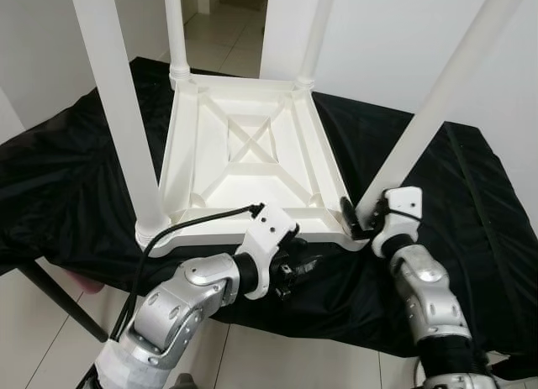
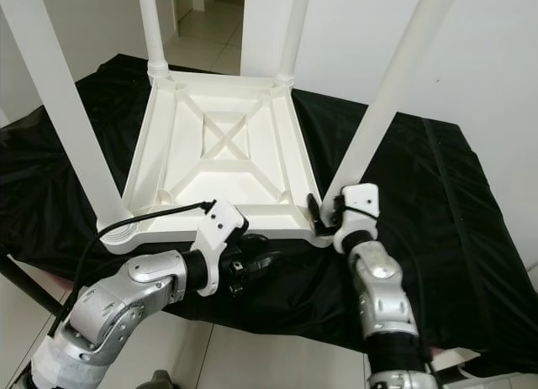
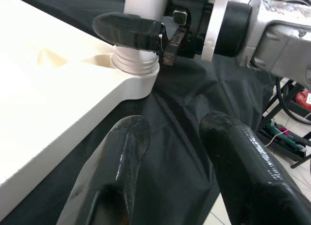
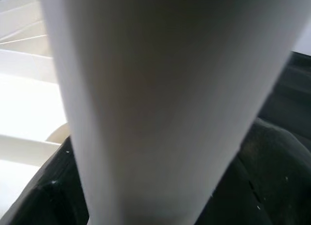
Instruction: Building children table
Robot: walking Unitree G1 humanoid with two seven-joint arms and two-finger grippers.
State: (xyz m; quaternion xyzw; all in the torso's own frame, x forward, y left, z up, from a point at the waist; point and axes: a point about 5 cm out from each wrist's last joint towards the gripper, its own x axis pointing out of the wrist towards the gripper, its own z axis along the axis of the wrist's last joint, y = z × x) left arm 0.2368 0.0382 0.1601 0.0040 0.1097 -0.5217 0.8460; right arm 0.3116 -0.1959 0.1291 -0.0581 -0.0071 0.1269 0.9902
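Observation:
A white children's table [image 1: 244,166] lies upside down on a black cloth, with its legs pointing up. My right gripper [image 1: 363,214] is shut around the base of the near right leg [image 1: 429,112], right above its collar [image 3: 135,62]. One of its fingers [image 3: 129,30] crosses the front of that leg. Seen from the right wrist, the leg [image 4: 146,103] is very close. My left gripper [image 1: 298,271] is open and low over the cloth, just beyond the tabletop's near edge and left of that corner. Nothing is between its fingers [image 3: 121,157].
The black cloth [image 1: 471,196] covers a low platform that ends just in front of me, above tiled floor [image 1: 277,355]. The near left leg [image 1: 122,103] and far legs [image 1: 175,28] stand tall. A dark support bar [image 1: 50,292] slants at the left. Cables and clutter [image 3: 286,132] lie on the floor.

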